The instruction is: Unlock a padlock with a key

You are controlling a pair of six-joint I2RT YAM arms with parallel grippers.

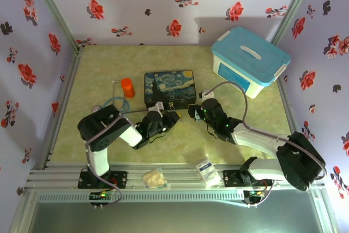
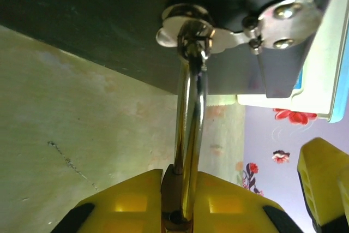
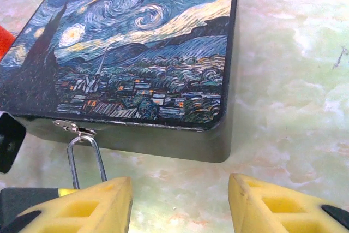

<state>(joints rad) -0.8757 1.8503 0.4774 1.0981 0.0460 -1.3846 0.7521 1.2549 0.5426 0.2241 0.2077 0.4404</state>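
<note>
The padlock's silver shackle (image 2: 191,113) hangs from the hasp (image 2: 185,30) on the front wall of the painted box (image 1: 170,88). Its brass body (image 2: 175,200) is squeezed between the yellow fingers of my left gripper (image 2: 179,181), which is shut on it. In the top view that left gripper (image 1: 165,118) sits at the box's front edge. My right gripper (image 3: 180,189) stands open just right of the padlock, low over the table, facing the box (image 3: 136,53). The shackle (image 3: 86,159) rises behind its left finger (image 3: 98,205). The key is out of view.
An orange cylinder (image 1: 127,87) stands left of the box with a thin blue loop beside it. A blue-lidded white bin (image 1: 250,61) sits at the back right. A small packet (image 1: 207,170) and a crumpled beige lump (image 1: 154,177) lie on the front rail.
</note>
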